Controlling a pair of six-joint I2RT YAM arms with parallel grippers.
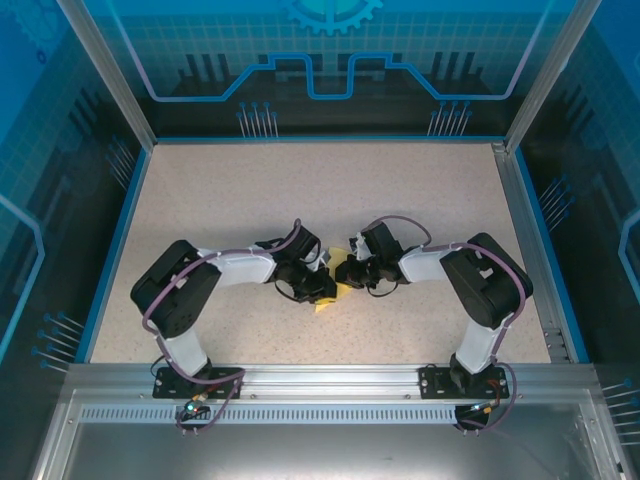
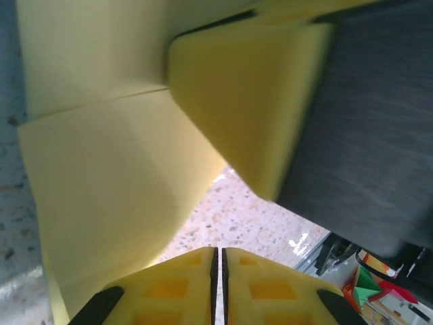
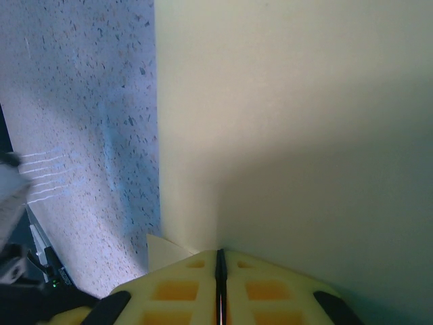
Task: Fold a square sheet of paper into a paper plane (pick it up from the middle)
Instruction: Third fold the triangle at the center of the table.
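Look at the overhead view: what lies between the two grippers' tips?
The pale-yellow sheet of paper, partly folded, spans the gap between the left gripper and the right gripper, seen in the top external view.

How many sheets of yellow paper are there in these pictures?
1. The yellow paper is between the left tool and the right tool, near the middle of the table; they cover part of it, so more could be hidden.

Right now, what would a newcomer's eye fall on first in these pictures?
First, the pale-yellow paper, a bright spot at the middle of the speckled table. In the right wrist view it stands like a wall above the shut right end effector, which seems to pinch its edge. In the left wrist view its creased flaps spread above the slightly open left end effector.
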